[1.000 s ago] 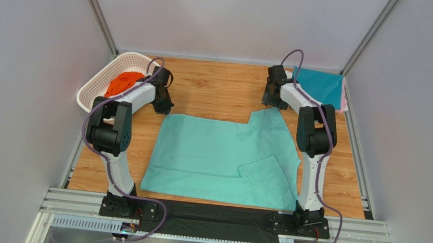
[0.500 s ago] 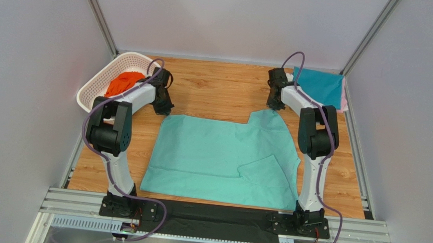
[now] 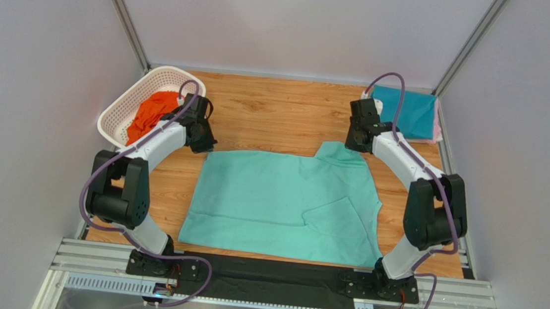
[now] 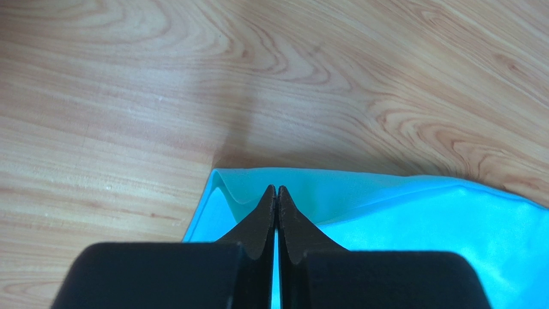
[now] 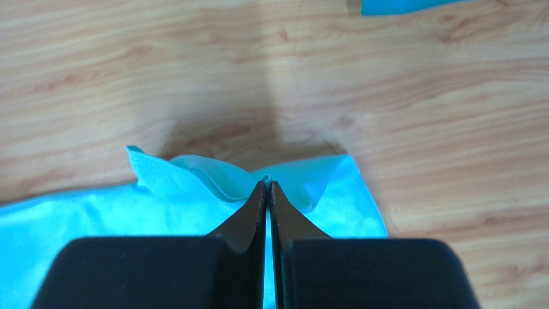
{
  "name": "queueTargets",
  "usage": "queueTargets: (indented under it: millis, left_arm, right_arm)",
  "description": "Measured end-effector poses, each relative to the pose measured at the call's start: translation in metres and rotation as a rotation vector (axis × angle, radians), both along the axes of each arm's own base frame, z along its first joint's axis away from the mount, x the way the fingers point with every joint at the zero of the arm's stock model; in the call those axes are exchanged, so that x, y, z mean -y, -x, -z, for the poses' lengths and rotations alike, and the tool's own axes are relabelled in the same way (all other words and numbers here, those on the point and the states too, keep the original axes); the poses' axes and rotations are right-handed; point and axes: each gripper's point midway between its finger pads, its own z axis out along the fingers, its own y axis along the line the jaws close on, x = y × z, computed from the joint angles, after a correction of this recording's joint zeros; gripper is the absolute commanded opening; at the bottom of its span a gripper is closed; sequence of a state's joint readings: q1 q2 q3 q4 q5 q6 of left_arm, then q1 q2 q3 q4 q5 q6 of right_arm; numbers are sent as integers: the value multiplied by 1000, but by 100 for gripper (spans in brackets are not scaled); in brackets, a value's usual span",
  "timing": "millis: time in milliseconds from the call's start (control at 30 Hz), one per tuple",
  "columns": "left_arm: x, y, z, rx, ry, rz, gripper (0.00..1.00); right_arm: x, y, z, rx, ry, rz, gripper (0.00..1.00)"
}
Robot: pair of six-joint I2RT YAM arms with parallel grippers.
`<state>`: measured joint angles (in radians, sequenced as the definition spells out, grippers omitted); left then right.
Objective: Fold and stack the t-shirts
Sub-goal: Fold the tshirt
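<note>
**Inspector:** Report on the left gripper (image 3: 206, 145).

**Assistant:** Its two black fingers are pressing together with no gap at the tips. They are pinching the far left corner of the mint-green t-shirt (image 3: 281, 200). The cloth edge is curling up just to the left of the tips. Bare wood of the table (image 4: 193, 77) is showing ahead of the fingers.

**Inspector:** And the right gripper (image 3: 352, 145)?

**Assistant:** It is likewise clamped on that shirt, at the far right corner. The wrist view shows the fabric bunching into a raised fold right at the fingertips, and the fingers are meeting there.

**Inspector:** How is the shirt lying?

**Assistant:** It is spreading flat on the table from both grippers back toward the arm bases. One sleeve is lying folded inward over the body, behind the right gripper.

**Inspector:** What are you seeing beside each gripper?

**Assistant:** The white basket (image 3: 113, 114) is sitting just beside the left gripper, on its outer side, tilted against the wall. The orange t-shirt (image 3: 151, 110) is lying crumpled inside it. The teal t-shirt (image 3: 413, 110) is lying folded near the right gripper, on its outer side and slightly beyond it, apart from the fingers. It is resting on the pink t-shirt (image 3: 436, 130), of which only a strip is showing along the outer edge.
</note>
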<state>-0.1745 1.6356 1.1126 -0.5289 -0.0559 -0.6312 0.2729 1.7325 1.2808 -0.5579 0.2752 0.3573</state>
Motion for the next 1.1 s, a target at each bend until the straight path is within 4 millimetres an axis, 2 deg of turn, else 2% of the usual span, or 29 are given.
queueTargets:
  millis: [167, 333, 667, 900, 1100]
  left_arm:
    - [3, 24, -13, 43, 12, 10, 0]
    - [-1, 47, -20, 79, 22, 1, 0]
    - [-10, 80, -21, 120, 26, -23, 0]
    - [-16, 87, -26, 156, 19, -43, 0]
    - [-19, 98, -20, 143, 16, -56, 0]
  right_arm:
    - [-2, 37, -23, 48, -26, -34, 0]
    - [-1, 70, -29, 47, -33, -55, 0]
    - [13, 137, -55, 78, -64, -78, 0]
    - [19, 179, -51, 30, -102, -73, 0]
    - [18, 206, -41, -21, -142, -63, 0]
